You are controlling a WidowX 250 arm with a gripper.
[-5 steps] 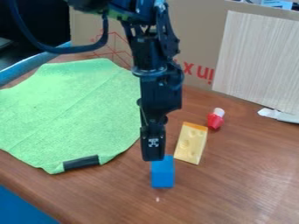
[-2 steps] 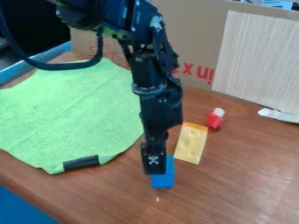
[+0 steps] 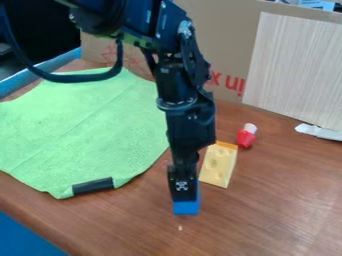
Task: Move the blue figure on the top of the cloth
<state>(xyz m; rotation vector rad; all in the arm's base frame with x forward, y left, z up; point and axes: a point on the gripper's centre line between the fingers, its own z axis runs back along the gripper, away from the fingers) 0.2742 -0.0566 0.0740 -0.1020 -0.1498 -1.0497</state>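
Observation:
The black gripper (image 3: 183,198) hangs down over the blue figure (image 3: 186,208), a small block on the wooden table right of the cloth's lower edge. It covers most of the block, leaving the block's near end and a thin strip along its right side in sight. Whether it grips the block is hidden by the gripper's own body. The green cloth (image 3: 80,125) lies spread flat on the left, with a black strip at its near edge.
Just right of the gripper lies a yellow cheese wedge (image 3: 218,165), with a small red bottle (image 3: 246,136) with a white cap behind it. A white object (image 3: 319,132) sits at the right edge. Cardboard (image 3: 220,40) and a pale board (image 3: 297,70) stand behind the table (image 3: 267,215).
The gripper has come lower and nearer the camera, shifting slightly right over the last half second. It now covers more of the blue block, which has stayed in place.

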